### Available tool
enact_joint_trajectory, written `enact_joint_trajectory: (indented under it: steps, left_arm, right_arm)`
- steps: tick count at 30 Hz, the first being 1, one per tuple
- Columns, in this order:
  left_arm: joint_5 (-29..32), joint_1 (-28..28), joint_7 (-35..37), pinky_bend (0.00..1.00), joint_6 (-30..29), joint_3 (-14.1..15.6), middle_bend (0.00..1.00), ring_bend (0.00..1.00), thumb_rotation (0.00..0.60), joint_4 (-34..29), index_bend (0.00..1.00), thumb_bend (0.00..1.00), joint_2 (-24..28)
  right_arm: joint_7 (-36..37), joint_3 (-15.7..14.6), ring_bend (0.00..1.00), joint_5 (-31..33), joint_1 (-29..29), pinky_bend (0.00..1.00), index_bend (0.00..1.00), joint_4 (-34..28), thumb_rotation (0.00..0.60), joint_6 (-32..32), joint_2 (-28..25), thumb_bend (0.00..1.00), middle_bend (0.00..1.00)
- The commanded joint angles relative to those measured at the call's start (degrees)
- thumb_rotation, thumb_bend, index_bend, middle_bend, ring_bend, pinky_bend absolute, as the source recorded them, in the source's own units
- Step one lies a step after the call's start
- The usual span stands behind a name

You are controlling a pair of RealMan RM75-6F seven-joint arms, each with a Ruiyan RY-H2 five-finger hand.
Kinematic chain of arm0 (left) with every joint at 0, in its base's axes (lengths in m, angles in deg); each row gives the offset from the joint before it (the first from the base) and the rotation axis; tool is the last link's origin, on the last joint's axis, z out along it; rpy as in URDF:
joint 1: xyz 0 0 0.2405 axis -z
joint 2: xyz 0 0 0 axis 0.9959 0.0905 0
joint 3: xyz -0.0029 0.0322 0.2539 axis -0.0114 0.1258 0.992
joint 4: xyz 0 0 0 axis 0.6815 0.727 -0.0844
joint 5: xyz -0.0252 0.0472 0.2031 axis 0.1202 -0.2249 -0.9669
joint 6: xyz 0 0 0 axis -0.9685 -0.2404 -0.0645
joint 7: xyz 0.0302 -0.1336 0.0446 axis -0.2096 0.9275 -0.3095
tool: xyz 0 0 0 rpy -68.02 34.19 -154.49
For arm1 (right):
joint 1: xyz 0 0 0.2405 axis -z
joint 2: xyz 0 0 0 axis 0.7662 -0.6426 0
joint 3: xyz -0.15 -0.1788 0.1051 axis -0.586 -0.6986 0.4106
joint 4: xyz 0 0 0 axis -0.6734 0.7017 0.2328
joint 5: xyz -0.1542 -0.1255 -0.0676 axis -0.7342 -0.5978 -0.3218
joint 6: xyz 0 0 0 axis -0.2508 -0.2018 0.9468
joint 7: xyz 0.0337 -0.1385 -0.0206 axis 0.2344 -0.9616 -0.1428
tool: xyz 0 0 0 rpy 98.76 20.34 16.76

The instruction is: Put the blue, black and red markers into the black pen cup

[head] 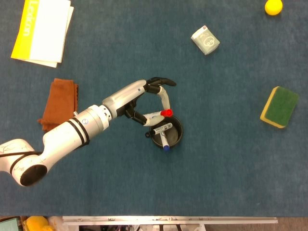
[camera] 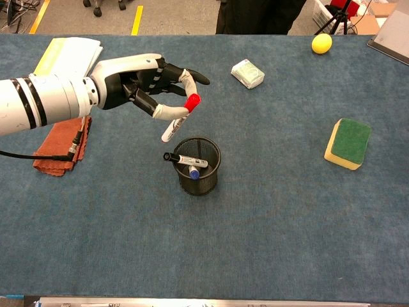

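My left hand [head: 144,96] [camera: 150,83] pinches the red marker [head: 159,114] [camera: 179,117] between thumb and a finger, held in the air just up-left of the black mesh pen cup [head: 174,139] [camera: 206,179]. The marker is tilted, red cap up, white barrel end pointing down toward the cup's rim. Inside the cup lie the black marker [head: 160,129] [camera: 184,158] and the blue marker [head: 165,143] [camera: 193,172], both leaning over the rim. My right hand shows in neither view.
A brown cloth [head: 59,103] [camera: 59,146] lies left of the arm, a yellow and white booklet [head: 43,29] [camera: 62,64] at the far left. A small white box [head: 205,40] [camera: 247,73], a green-yellow sponge [head: 279,107] [camera: 348,142] and a yellow ball [head: 273,6] [camera: 321,43] lie to the right.
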Motion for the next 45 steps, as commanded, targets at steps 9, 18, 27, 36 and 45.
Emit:
enact_joint_trajectory:
  steps: [9, 18, 27, 36, 45]
  left_arm:
    - [4.0, 0.0, 0.8, 0.08, 0.8, -2.5, 0.13, 0.0, 0.6, -1.2, 0.57, 0.33, -3.1]
    - [8.9, 0.1, -0.4, 0.08, 1.6, -3.8, 0.13, 0.0, 0.6, -0.8, 0.57, 0.33, -6.2]
    - [13.5, -0.9, -2.4, 0.08, 0.9, -4.3, 0.13, 0.0, 0.6, 1.0, 0.57, 0.33, -10.2]
    - [12.9, -3.8, -1.4, 0.08, 0.9, -4.2, 0.13, 0.0, 0.6, 3.2, 0.54, 0.33, -11.7]
    - [3.3, -6.6, -0.8, 0.03, 1.2, -2.2, 0.03, 0.0, 0.6, 6.2, 0.23, 0.33, -10.2]
  right_arm:
    - [-0.1, 0.2, 0.0, 0.1, 0.0, 0.0, 0.29, 0.0, 0.6, 0.1, 0.3, 0.34, 0.22]
    - [1.0, 0.2, 0.0, 0.0, 0.4, 0.0, 0.29, 0.4, 0.6, 0.3, 0.0, 0.34, 0.22]
    - [2.1, 0.2, 0.0, -0.3, 0.8, 0.0, 0.29, 0.8, 0.6, 0.4, -0.4, 0.34, 0.22]
    - [2.5, 0.3, 0.0, -0.6, 0.7, 0.0, 0.29, 0.6, 0.6, 0.4, -0.4, 0.34, 0.22]
    - [2.1, 0.4, 0.0, -0.9, 0.6, 0.0, 0.29, 0.1, 0.6, 0.4, -0.3, 0.34, 0.22]
